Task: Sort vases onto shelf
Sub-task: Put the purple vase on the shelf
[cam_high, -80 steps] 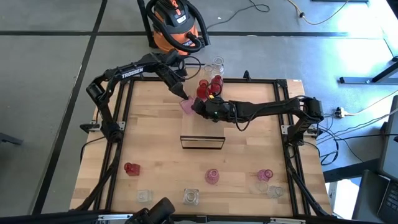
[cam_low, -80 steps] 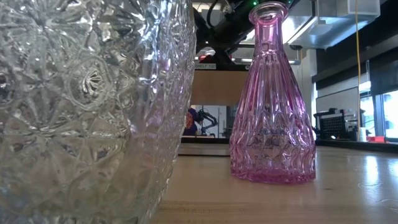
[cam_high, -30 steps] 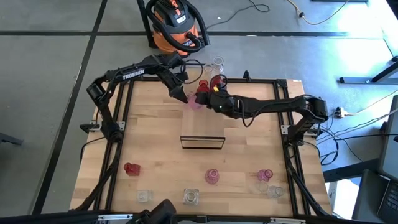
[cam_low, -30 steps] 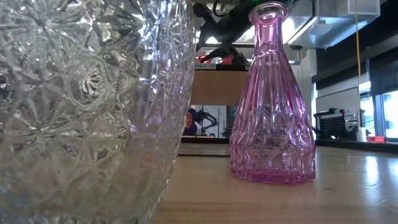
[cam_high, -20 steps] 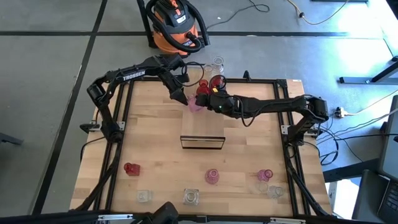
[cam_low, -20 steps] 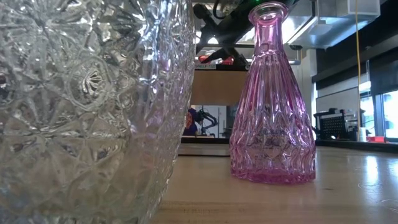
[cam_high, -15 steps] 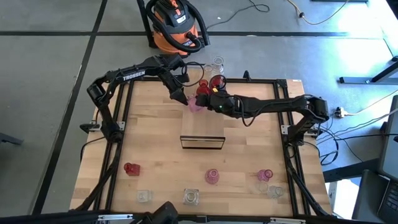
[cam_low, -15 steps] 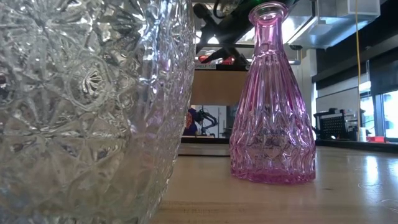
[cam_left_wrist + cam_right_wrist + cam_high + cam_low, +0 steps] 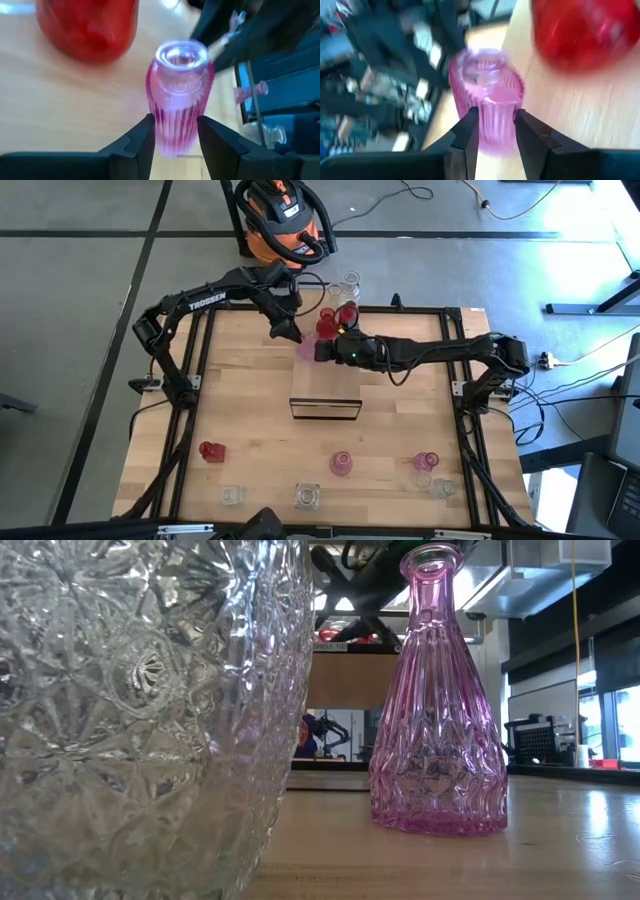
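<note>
While both grippers clasp the same pink vase (image 9: 178, 95) at the shelf's (image 9: 325, 385) far end beside the red vases (image 9: 327, 326), one set of fingers (image 9: 472, 132) should release first, so the glass is not tugged sideways.

A glossy, ribbed pink glass vase (image 9: 178, 95) stands on the shelf's (image 9: 325, 385) smooth, matt light wood.
</note>
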You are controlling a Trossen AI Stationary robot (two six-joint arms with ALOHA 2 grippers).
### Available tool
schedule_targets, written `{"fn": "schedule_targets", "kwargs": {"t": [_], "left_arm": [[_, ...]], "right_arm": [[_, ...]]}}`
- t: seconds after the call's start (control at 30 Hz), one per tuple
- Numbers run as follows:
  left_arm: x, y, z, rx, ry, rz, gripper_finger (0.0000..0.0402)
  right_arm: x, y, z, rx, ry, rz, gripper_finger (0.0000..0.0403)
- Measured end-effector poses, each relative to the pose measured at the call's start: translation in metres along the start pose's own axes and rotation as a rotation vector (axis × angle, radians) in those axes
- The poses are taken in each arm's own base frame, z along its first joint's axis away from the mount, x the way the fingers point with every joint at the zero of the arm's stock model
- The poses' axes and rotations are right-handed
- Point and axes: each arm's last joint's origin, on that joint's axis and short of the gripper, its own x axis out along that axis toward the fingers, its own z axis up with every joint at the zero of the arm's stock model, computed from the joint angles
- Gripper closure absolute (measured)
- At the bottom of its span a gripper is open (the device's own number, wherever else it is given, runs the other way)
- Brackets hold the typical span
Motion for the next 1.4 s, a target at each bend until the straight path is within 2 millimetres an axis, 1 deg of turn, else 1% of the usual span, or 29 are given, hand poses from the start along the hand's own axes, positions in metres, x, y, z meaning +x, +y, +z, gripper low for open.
{"fn": "schedule_targets", "kwargs": {"t": [0.1, 0.17, 0.43, 0.63, 0.77, 1.1, 1.4], "left_arm": [[0.0, -0.001, 0.004, 0.027, -0.026, -0.019, 0.0262], [0.002, -0.003, 0.004, 0.027, -0.021, -0.031, 0.0262], [0.009, -0.008, 0.006, 0.043, -0.009, -0.009, 0.0262], [0.01, -0.007, 0.005, 0.038, -0.003, -0.003, 0.0262], [0.01, -0.007, 0.005, 0.041, -0.004, -0.002, 0.0262], [0.013, -0.01, 0.005, 0.108, 0.003, -0.001, 0.0262], [0.014, -0.01, 0.005, 0.177, 0.005, -0.004, 0.0262]], "right_arm": [[0.004, -0.001, -0.005, -0.037, 0.052, 0.014, 0.0295], [0.002, 0.0, -0.005, -0.047, 0.058, 0.022, 0.0295], [0.002, -0.002, -0.004, -0.064, 0.035, -0.006, 0.0295], [-0.002, 0.0, -0.011, -0.092, 0.005, -0.034, 0.0295], [-0.003, 0.0, -0.011, -0.098, -0.007, -0.041, 0.0295], [-0.004, 0.001, -0.013, -0.131, -0.023, -0.05, 0.0295], [-0.006, 0.002, -0.016, -0.201, -0.042, -0.059, 0.0295]]}}
